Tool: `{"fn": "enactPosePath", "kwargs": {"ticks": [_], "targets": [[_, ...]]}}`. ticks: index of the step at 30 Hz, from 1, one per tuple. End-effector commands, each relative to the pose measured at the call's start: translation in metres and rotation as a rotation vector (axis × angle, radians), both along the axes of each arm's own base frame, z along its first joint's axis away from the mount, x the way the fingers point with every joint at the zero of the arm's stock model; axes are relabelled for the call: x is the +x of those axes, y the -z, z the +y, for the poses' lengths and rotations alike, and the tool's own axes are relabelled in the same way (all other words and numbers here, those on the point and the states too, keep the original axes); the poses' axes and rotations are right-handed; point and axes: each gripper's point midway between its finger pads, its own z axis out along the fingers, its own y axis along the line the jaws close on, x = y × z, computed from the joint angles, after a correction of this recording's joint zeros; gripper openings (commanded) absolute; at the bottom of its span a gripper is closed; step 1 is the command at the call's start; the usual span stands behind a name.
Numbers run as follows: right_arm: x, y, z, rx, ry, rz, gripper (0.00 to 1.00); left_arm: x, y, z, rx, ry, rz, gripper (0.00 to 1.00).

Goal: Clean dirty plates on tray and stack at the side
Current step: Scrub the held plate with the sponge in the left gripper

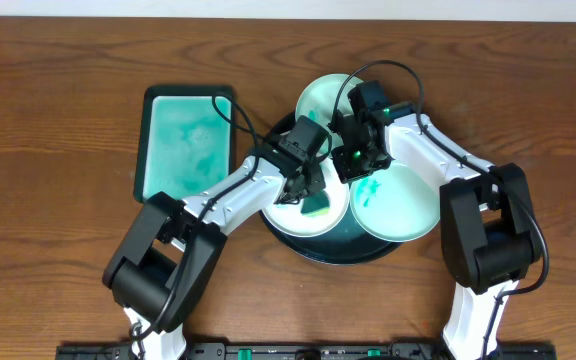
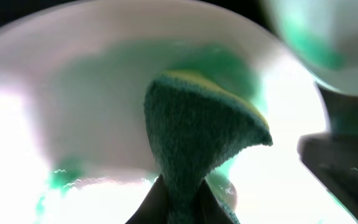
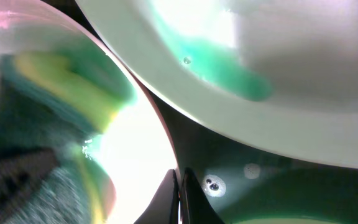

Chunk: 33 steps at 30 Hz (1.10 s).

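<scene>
The left plate (image 1: 336,211) lies in the left part of the tray (image 1: 328,249). From overhead much of it is covered by the left gripper (image 1: 310,190) and its wrist. In the left wrist view its surface is largely washed out by glare, and only blurred teal smears can be made out. A sponge (image 2: 197,137), green-faced with a yellow layer, is clamped at its lower end by the left gripper. Of the fingers only dark tips are seen at the bottom edge. The sponge's free end is laid against the plate's surface.

The right plate (image 1: 400,208), marked with a teal smear, rests in the right part of the tray and reaches over its rim. The far plate (image 1: 320,100) lies at the far side, also over the rim, and is partly hidden by the right gripper (image 1: 356,162) and its cables.

In the right wrist view the right gripper's fingers are drawn to a thin slit. The left plate's rim runs down into that slit and appears to be pinched there, though the contact is blurred.

A rectangular teal tray (image 1: 183,140) stands on the table (image 1: 48,100), left of the round tray and apart from it.
</scene>
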Motion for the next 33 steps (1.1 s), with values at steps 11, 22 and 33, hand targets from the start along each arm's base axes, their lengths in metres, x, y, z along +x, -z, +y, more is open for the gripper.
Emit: {"fn": "enactPosePath", "kwargs": {"ticks": [11,22,33], "targets": [[-0.002,0.007,-0.002,-0.024,0.015,0.012,0.01,0.011,0.021,0.12,0.445,-0.118,-0.057,0.08],[-0.002,0.007,-0.002,-0.022,0.03,0.017,0.01,0.016,-0.009,0.092,0.214,0.01,-0.066,0.07],[-0.001,0.007,-0.002,-0.021,0.03,0.013,0.01,0.006,0.004,0.023,-0.111,0.14,0.012,0.07]]}}
